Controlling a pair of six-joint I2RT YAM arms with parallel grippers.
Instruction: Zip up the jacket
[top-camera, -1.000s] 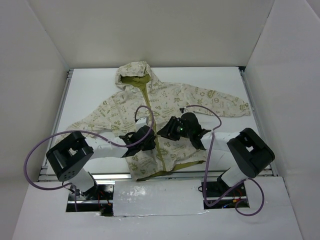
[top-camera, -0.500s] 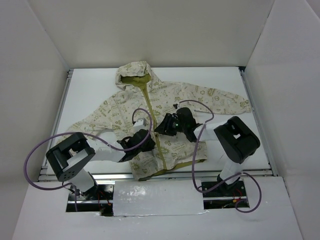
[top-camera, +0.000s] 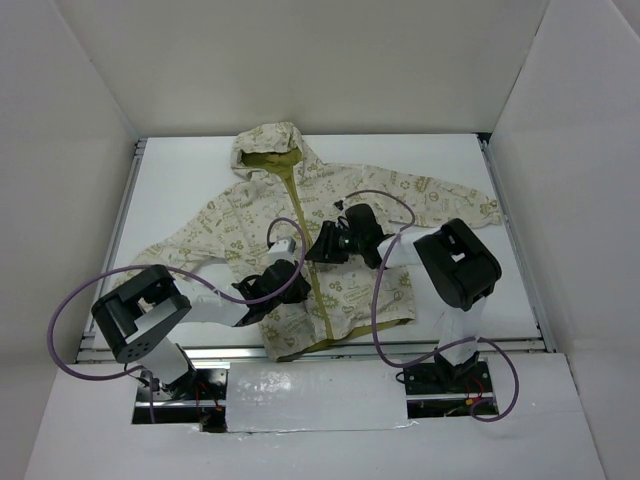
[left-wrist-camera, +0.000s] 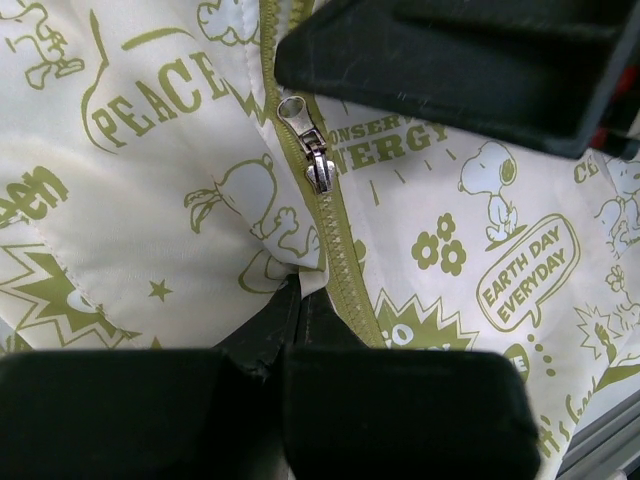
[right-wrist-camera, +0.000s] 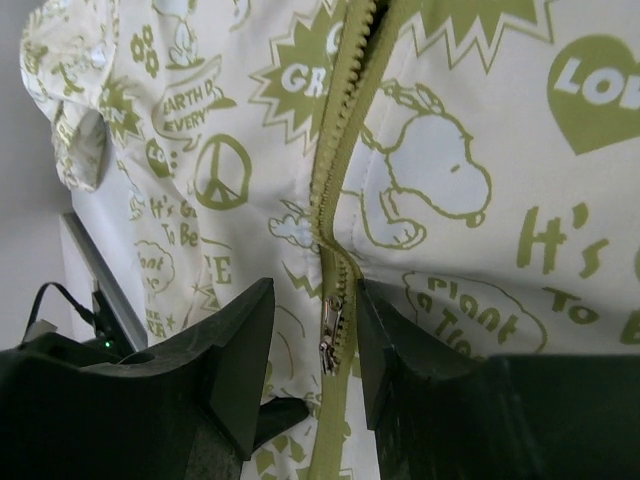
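I see the jacket (top-camera: 340, 205) lying flat on the white table (top-camera: 180, 190). My left gripper (left-wrist-camera: 288, 345) pinches the jacket tight beside its zipper. My right gripper (right-wrist-camera: 315, 350) is open, with one finger on each side of the zipper pull (right-wrist-camera: 328, 338).

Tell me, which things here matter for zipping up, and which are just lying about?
Part of the job: jacket; zipper pull; left hand, pinching the jacket; right hand, straddling the zipper pull.
Just there: table; purple cables.
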